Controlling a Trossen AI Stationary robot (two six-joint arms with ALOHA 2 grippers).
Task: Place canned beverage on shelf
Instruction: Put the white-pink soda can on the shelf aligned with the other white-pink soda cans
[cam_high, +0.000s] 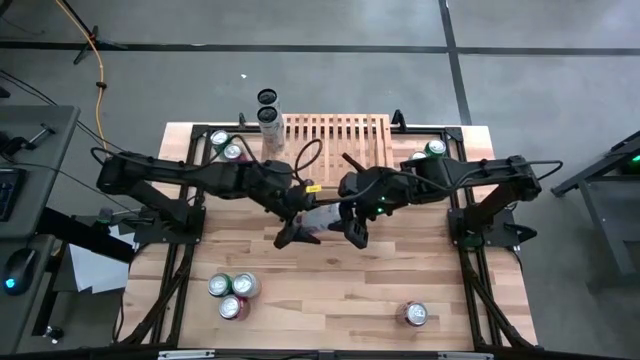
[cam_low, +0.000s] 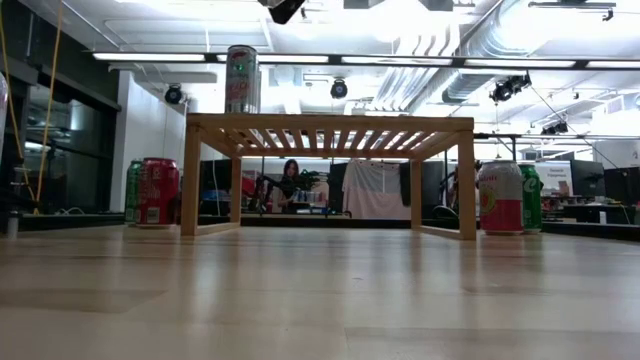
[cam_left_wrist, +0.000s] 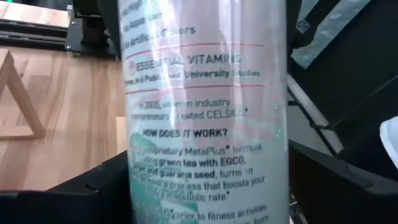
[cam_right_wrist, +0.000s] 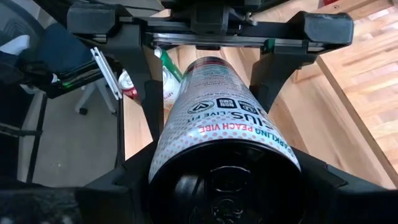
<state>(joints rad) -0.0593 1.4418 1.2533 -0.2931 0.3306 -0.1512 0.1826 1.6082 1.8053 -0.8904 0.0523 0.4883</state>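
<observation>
Table (cam_high: 330, 300): made of light wood; everything is set on it or held above it.
Shelf (cam_high: 335, 137): a low rack of wooden slats, placed at the far edge of the table, in the middle. One tall can (cam_high: 270, 124) is stood on its left end, and another is seen just behind it.
Left gripper (cam_high: 297, 236): held over the middle of the table, in front of the shelf. Its fingers are spread wide on both sides of the slim can.
Right gripper (cam_high: 355, 228): held just beside the left one. The same can is clamped at its other end.
Slim can (cam_high: 322, 218): held on its side between the two grippers, up off the table. It is not on the shelf.
Other cans: three (cam_high: 233, 294) are grouped at the near left, one (cam_high: 415, 314) is at the near right, and some are stood by each end of the shelf.
</observation>
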